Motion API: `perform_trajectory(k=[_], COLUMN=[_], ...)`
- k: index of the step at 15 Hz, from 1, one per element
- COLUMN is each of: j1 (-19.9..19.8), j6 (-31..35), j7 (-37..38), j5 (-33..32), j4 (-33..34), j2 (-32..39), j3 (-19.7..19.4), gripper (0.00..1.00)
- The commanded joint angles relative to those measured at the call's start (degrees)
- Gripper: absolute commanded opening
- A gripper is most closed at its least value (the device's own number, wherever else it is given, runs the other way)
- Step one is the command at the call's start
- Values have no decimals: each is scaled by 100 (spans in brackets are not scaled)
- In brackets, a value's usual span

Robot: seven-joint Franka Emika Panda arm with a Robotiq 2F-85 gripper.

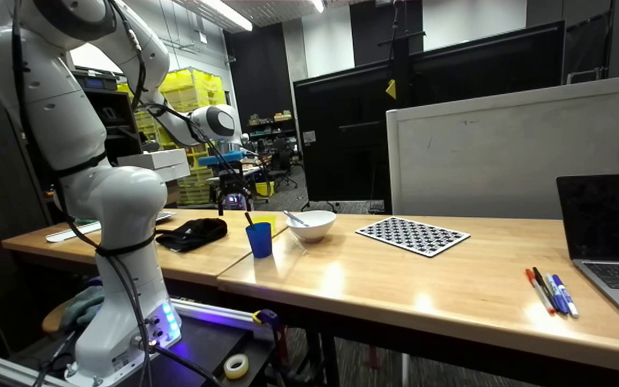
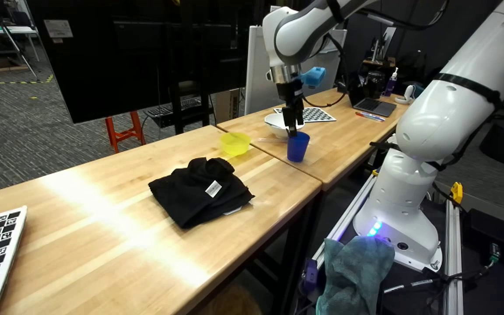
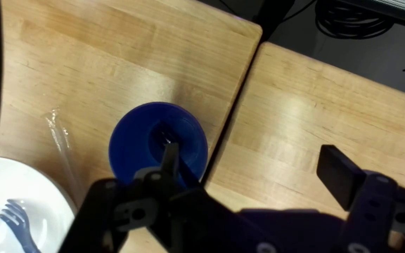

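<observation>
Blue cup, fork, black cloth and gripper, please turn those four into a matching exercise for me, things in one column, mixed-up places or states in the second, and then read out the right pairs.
Things:
1. Blue cup
2. Fork
3. Black cloth
4. Gripper

Places or states:
A. Lying in the white bowl
B. Jaws spread apart
C. Upright, with a dark utensil in it
D. Heaped, with a white label showing

Right pairs: 1-C, 2-A, 3-D, 4-B.

Ceiling light (image 1: 227, 14) lit | tabletop (image 2: 103, 214) glare | wrist view: pincer (image 3: 253, 167) dark, blurred
</observation>
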Motion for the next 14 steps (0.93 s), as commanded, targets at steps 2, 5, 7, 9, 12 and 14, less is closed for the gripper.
perform_trajectory(k=[2,5,7,9,12,14], j1=[39,38,35,35,27,19], j6=[430,602,688,798,1008,1109], j7=[-2,-74,-142,-218,-402,-535], j5=[129,74,52,42,29,16], j4=[-289,-311,-274,-250,-220,-187], j2=[-44,25,101,175,314,424], j3=[-36,-30,-36,-44,-74,-90], gripper=[100,100,100,100,100,100])
